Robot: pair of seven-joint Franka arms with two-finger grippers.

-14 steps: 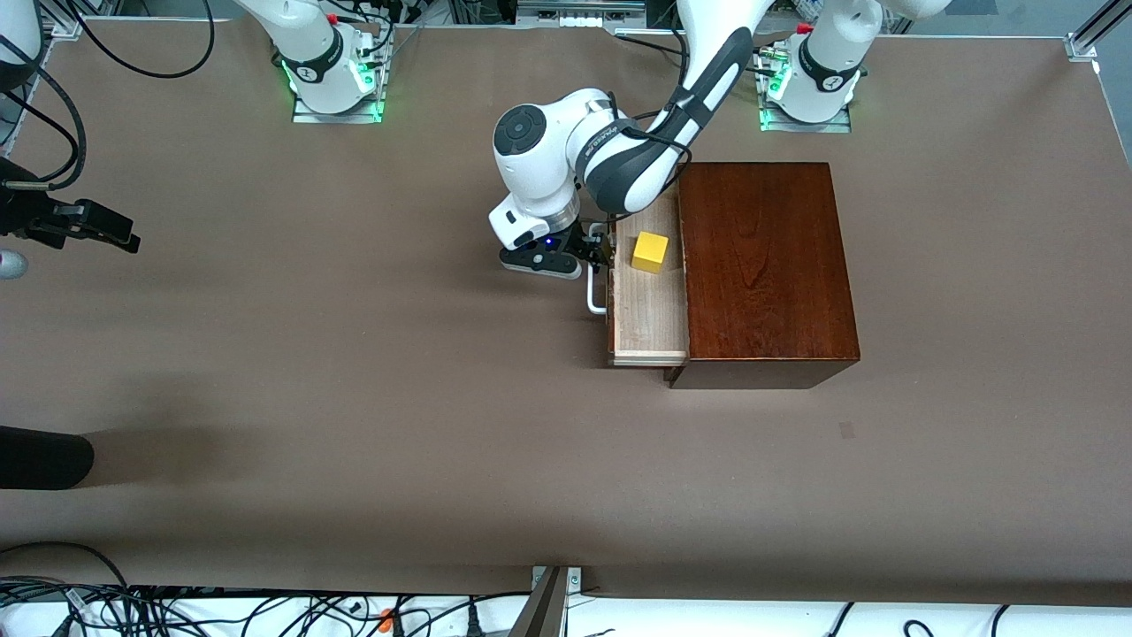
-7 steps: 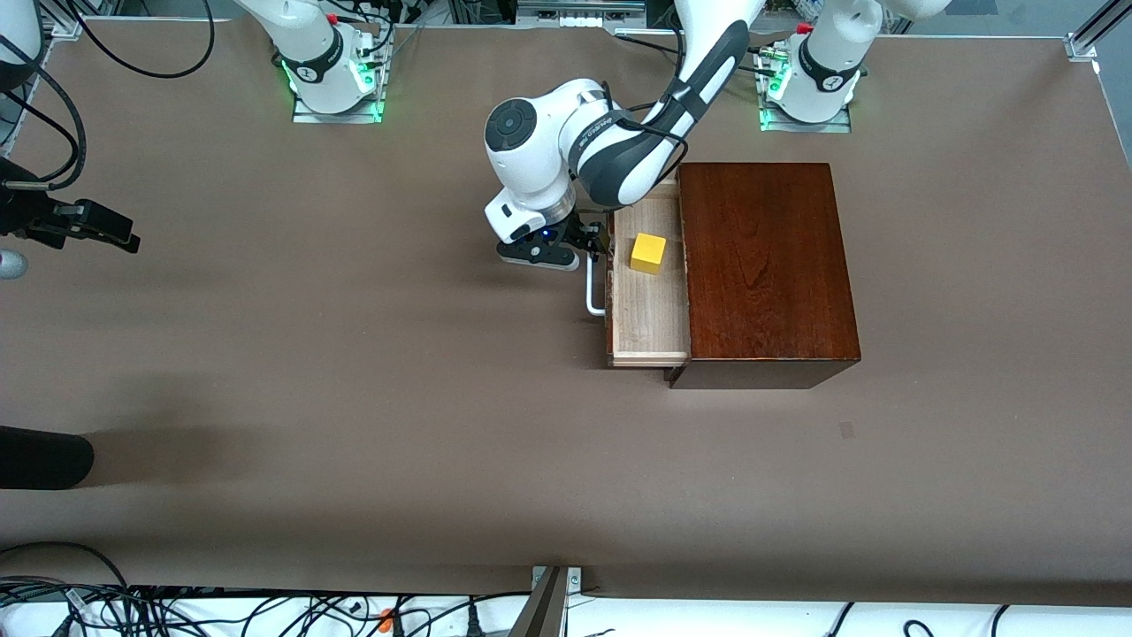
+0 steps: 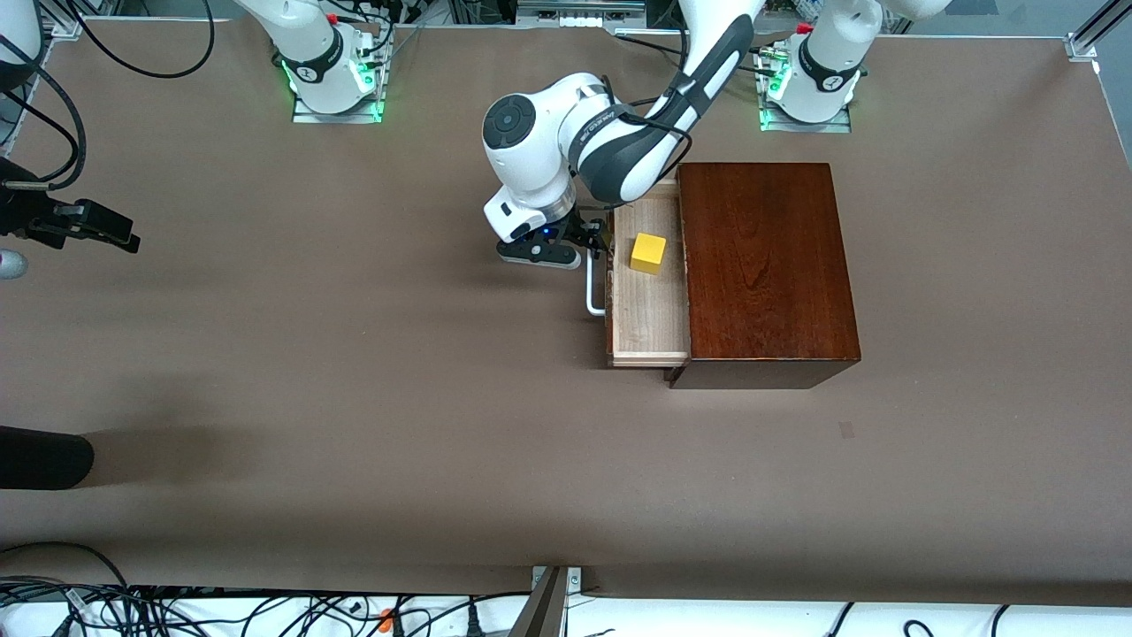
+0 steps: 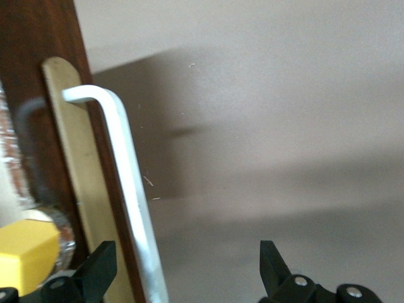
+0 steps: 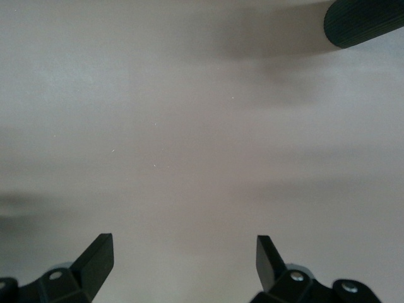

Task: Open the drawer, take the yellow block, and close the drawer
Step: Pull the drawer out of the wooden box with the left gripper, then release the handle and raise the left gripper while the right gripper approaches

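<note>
The left arm hides the drawer's (image 3: pixel 648 305) corner farthest from the camera.

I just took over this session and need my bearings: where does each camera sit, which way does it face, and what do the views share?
Front view: high across the table, facing both bases; shows the left arm bent over the open drawer, left pincer at the white handle, right pincer waiting at the right arm's end.
Left wrist view: on the left wrist, facing down at the handle; its open fingertips show.
Right wrist view: on the right wrist, facing bare table; open fingertips show.
Shared: front and left wrist both show the handle and yellow block.
</note>
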